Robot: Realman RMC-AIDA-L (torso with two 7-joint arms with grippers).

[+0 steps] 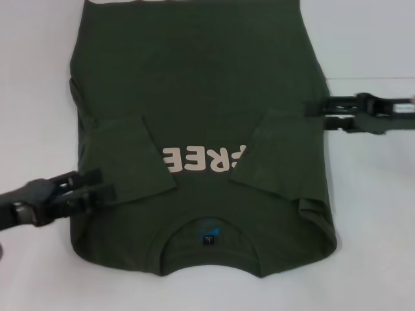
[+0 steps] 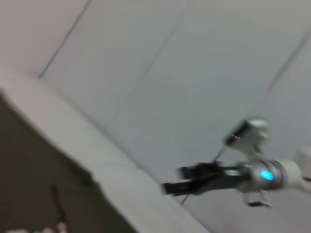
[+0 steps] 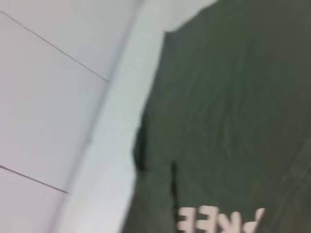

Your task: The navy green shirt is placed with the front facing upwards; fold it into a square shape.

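The shirt (image 1: 201, 129) lies collar-near, lengthwise away; the spread left gripper (image 1: 97, 188) and spread right gripper (image 1: 318, 113) flank its side edges.

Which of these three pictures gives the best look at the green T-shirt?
The head view: the navy green shirt lies flat on the white table, both sleeves folded inward over the cream lettering, collar nearest the camera. The right wrist view shows only a blurred part of it, with some lettering. The left wrist view catches just a dark corner.
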